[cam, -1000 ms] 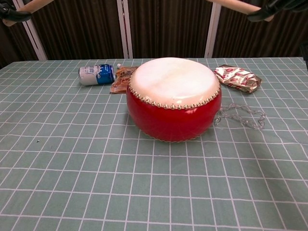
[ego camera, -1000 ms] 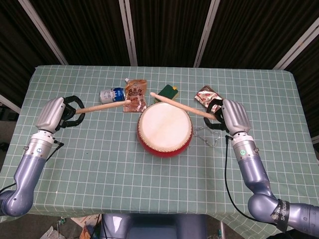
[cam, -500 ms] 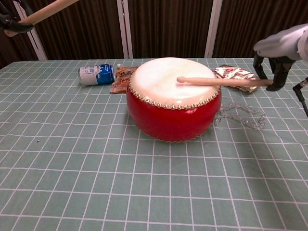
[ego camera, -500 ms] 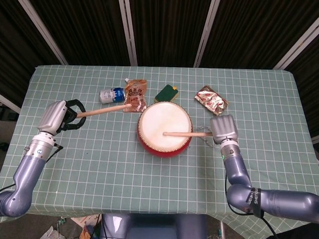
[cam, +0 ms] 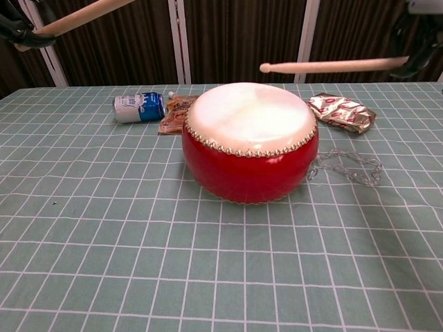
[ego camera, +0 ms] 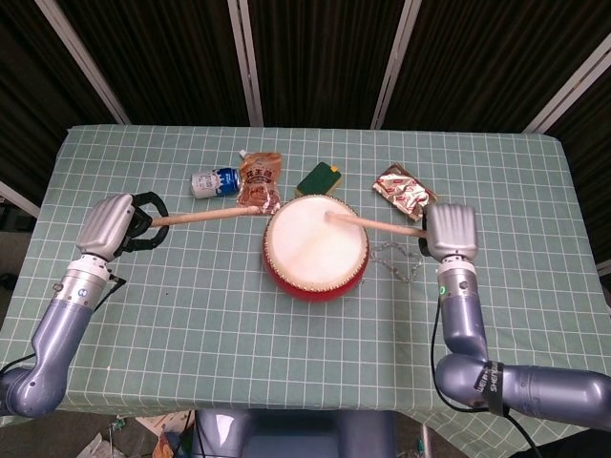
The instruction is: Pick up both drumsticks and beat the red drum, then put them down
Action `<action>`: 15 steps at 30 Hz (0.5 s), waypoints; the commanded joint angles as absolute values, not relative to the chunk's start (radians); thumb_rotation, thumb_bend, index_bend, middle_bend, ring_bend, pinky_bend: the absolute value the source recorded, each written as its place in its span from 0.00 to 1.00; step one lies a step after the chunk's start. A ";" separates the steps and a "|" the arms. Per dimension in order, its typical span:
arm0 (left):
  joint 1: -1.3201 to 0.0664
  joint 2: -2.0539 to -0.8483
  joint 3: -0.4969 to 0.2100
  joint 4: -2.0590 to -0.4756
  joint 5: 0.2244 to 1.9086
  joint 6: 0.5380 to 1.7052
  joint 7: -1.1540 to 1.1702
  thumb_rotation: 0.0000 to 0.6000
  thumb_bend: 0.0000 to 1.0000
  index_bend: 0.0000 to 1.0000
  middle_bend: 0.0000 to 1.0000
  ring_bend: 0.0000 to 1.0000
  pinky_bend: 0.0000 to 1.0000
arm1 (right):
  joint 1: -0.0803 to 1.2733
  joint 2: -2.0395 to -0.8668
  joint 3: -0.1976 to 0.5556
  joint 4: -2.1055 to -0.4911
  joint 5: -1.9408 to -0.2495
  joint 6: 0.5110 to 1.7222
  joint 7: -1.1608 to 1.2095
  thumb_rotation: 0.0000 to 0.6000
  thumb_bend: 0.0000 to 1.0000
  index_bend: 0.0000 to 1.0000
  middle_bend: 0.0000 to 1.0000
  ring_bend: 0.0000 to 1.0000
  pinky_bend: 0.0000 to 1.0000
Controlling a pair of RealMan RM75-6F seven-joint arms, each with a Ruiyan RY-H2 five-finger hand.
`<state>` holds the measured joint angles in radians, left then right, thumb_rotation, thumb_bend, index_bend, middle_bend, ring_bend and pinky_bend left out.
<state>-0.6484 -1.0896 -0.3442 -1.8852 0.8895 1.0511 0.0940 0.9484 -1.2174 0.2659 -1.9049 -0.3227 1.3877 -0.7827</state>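
Sitting near the middle of the checked table (ego camera: 191, 324), closest to the chest camera: the red drum (cam: 249, 142), white skin up. Lying just right of it, a clear chain (cam: 346, 166). Gripping one drumstick (ego camera: 205, 217) at the left, the left hand (ego camera: 113, 224), tip hanging near the drum's far-left rim. Clutching the other drumstick (cam: 332, 66), the right hand (ego camera: 449, 231), stick hovering level above the skin. Lying beyond: a drink can (ego camera: 214, 181), an orange pouch (ego camera: 259, 181), a green sponge (ego camera: 319, 177), a foil wrapper (ego camera: 404, 191).

Drum (ego camera: 315, 244) mid-table, can (ego camera: 214, 181) and pouch (ego camera: 260, 180) behind-left, wrapper (ego camera: 404, 190) seemingly behind-right
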 commanded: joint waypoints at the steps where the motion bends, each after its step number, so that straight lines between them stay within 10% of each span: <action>1: -0.669 -1.108 -0.349 -1.888 0.878 1.058 0.119 1.00 0.54 0.78 1.00 1.00 1.00 | 0.832 -1.125 0.288 -2.002 -0.453 1.435 -0.623 1.00 0.62 0.98 1.00 1.00 1.00; 15: -0.876 -1.285 -0.391 -1.807 0.729 1.089 0.380 1.00 0.54 0.78 1.00 1.00 1.00 | 0.655 -1.035 0.241 -1.998 -0.635 1.357 -0.362 1.00 0.62 0.99 1.00 1.00 1.00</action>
